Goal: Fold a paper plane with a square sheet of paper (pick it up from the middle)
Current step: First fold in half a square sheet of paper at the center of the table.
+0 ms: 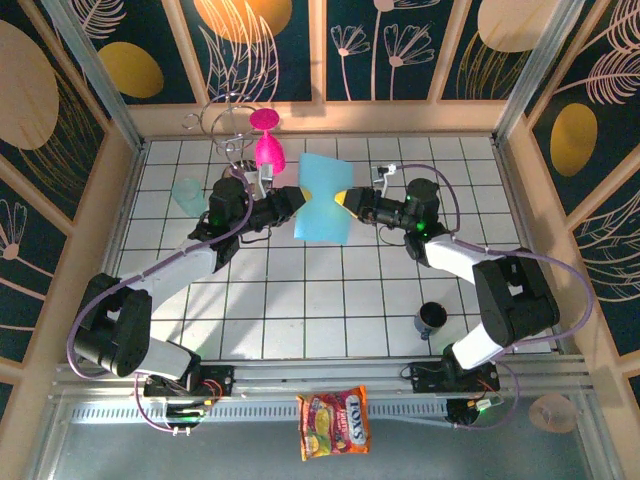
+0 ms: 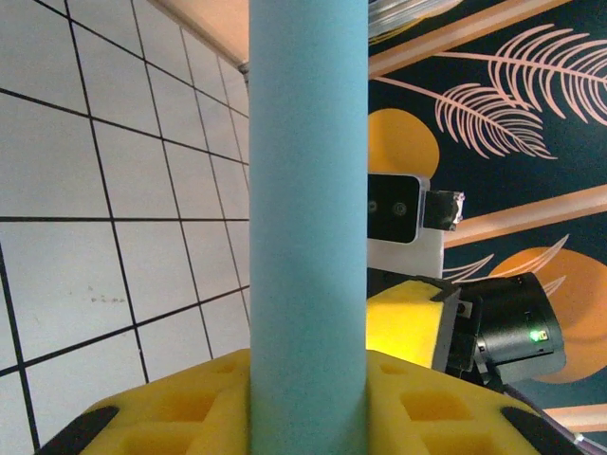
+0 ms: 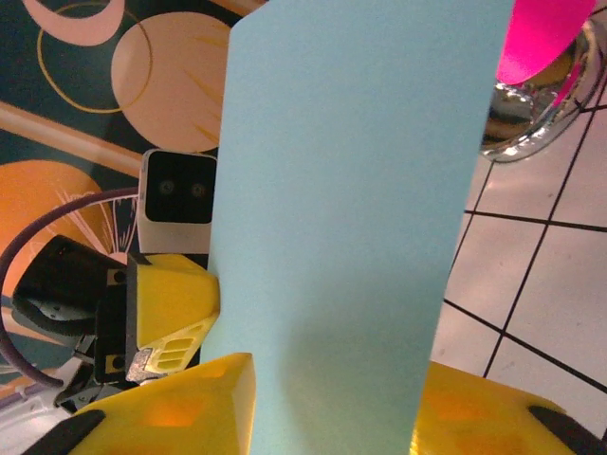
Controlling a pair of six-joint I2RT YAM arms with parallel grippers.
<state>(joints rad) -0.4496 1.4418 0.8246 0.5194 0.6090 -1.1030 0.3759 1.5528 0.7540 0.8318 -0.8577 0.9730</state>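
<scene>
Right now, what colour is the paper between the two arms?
Plain light blue paper, best in the right wrist view.

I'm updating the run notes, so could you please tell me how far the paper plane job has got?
Done: the square sheet of paper is off the table, picked up at its middle. In hand: the left claw and right claw pinch its waist from opposite sides, so it bows in midair. Remaining: every fold; no sharp crease or pointed nose shows yet.

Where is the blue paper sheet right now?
Top view, centre-back: the square sheet of paper is pinched between left gripper and right gripper, just right of the pink goblet.
</scene>
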